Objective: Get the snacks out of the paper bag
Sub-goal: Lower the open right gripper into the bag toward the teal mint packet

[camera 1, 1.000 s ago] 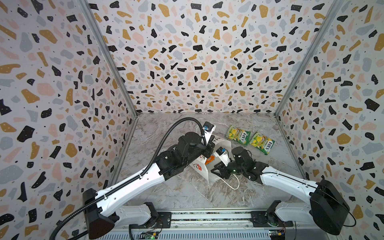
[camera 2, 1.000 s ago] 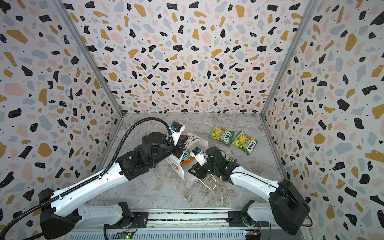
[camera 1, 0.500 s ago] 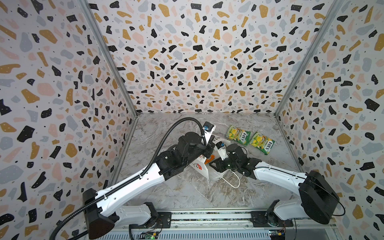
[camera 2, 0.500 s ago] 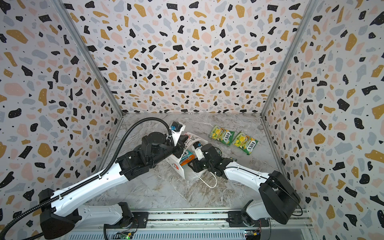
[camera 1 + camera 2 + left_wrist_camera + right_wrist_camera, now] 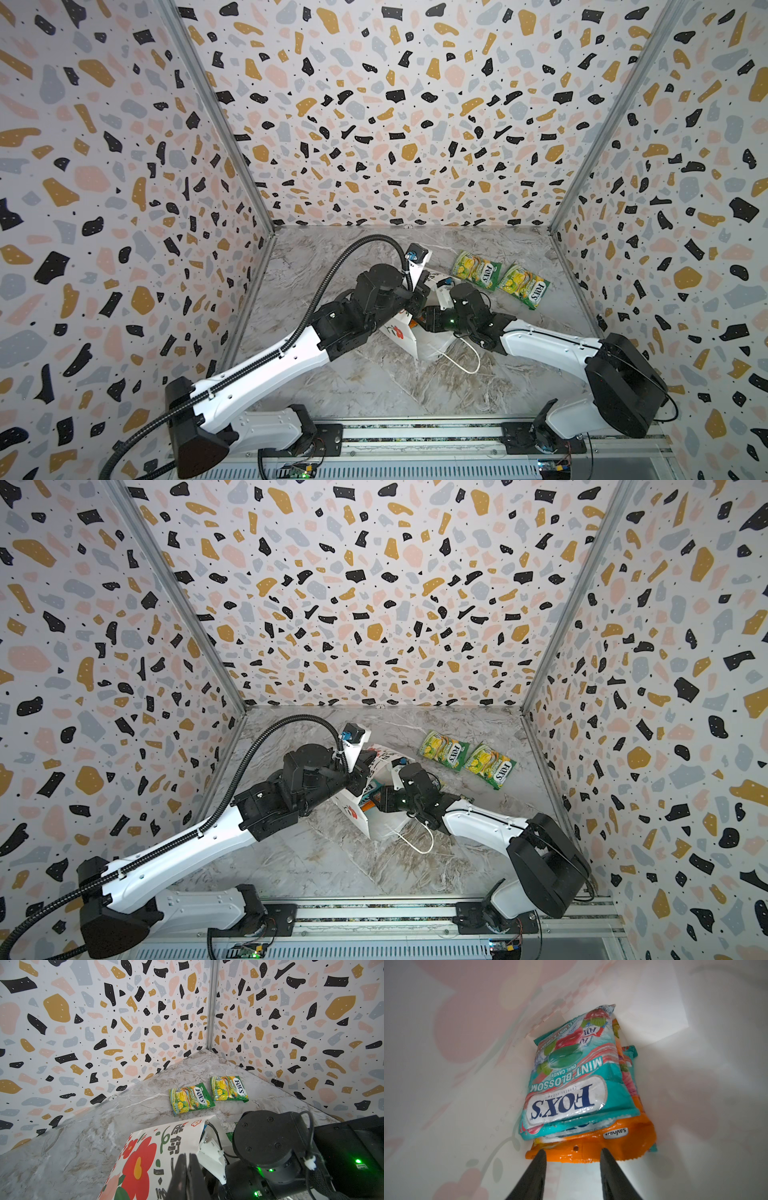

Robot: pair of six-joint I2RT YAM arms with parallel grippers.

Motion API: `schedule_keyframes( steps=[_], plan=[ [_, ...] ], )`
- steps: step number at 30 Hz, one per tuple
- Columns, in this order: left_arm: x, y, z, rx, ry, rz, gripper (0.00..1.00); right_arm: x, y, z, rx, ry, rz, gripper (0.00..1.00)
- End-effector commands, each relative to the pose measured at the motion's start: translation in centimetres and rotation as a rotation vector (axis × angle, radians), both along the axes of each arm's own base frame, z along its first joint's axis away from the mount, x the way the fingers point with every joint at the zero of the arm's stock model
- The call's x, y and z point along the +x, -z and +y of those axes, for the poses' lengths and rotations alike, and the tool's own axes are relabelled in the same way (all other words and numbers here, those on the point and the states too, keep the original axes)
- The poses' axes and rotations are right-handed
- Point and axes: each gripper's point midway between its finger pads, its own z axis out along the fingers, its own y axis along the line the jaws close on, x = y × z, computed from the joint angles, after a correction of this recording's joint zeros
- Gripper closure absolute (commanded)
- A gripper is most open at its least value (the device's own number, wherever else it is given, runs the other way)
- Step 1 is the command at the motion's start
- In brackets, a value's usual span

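Terrazzo-patterned walls [image 5: 395,124], grey marbled floor [image 5: 374,386]

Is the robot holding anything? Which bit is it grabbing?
The left gripper pinches the bag by its mouth rim. The right gripper, open inside the bag, holds nothing; its tips are at the orange pouch.

Even, bright light with soft shadows; wide-angle bowing at the edges; glare on the orange pouch [image 5: 623,1144].
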Motion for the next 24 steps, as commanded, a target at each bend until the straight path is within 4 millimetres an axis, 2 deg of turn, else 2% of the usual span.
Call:
schedule_keyframes(
  steps=[1,9,16,24],
  plan=[
    [0.2,-1.4,0.1,-0.040,0.000,-0.044,1.00,1.3,-2.3,0.7,0.067,0.063,0.001,0.54],
    [0.1,-1.5,0.0,-0.043,0.008,-0.043,1.00,2.7,-1.5,0.7,0.049,0.135,0.025,0.48],
    [0.0,-1.5,-0.2,-0.042,0.021,-0.039,1.00,4.0,-0.9,1.3,0.036,0.157,0.028,0.47],
    [0.0,-1.5,-0.2,-0.042,0.020,-0.040,1.00,4.9,1.0,1.9,-0.001,0.177,0.058,0.48]
  ],
)
